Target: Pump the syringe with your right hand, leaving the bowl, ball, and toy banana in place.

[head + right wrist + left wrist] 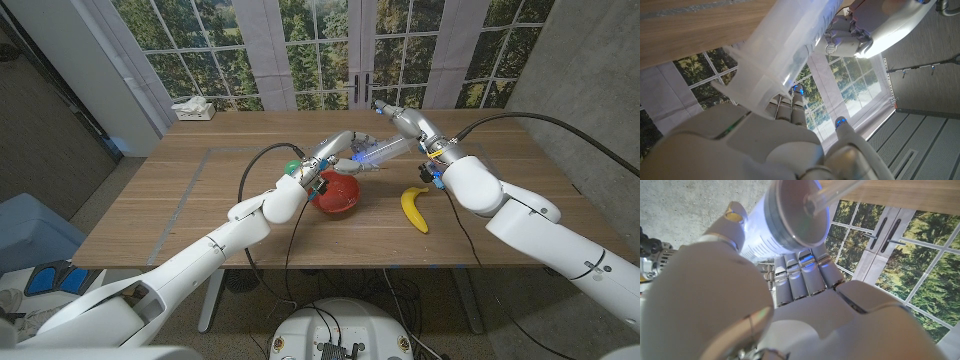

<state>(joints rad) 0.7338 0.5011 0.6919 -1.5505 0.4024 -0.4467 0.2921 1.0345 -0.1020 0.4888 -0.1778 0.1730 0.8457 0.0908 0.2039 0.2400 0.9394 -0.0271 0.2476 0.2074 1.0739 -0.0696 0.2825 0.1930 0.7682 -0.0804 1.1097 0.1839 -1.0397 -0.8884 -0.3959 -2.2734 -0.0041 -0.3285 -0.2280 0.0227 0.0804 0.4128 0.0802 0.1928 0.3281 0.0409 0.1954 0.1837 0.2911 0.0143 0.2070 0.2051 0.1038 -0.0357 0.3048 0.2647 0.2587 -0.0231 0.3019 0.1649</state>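
The left hand (335, 150) grips the syringe (378, 152) barrel above the table (180, 200), long axis running toward the right hand (395, 118), which is open near the plunger end, so the right's not yet pumping. One bowl (334, 194) sits under the left wrist, one banana (415, 208) beside it, and something green (292, 166), maybe the ball, peeks out behind the left arm.

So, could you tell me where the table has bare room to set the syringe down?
Bare wood lies left of the red bowl, toward the tissue box, and right of the toy banana. It is crowded mid-table, where the left hand holds the syringe above the bowl.
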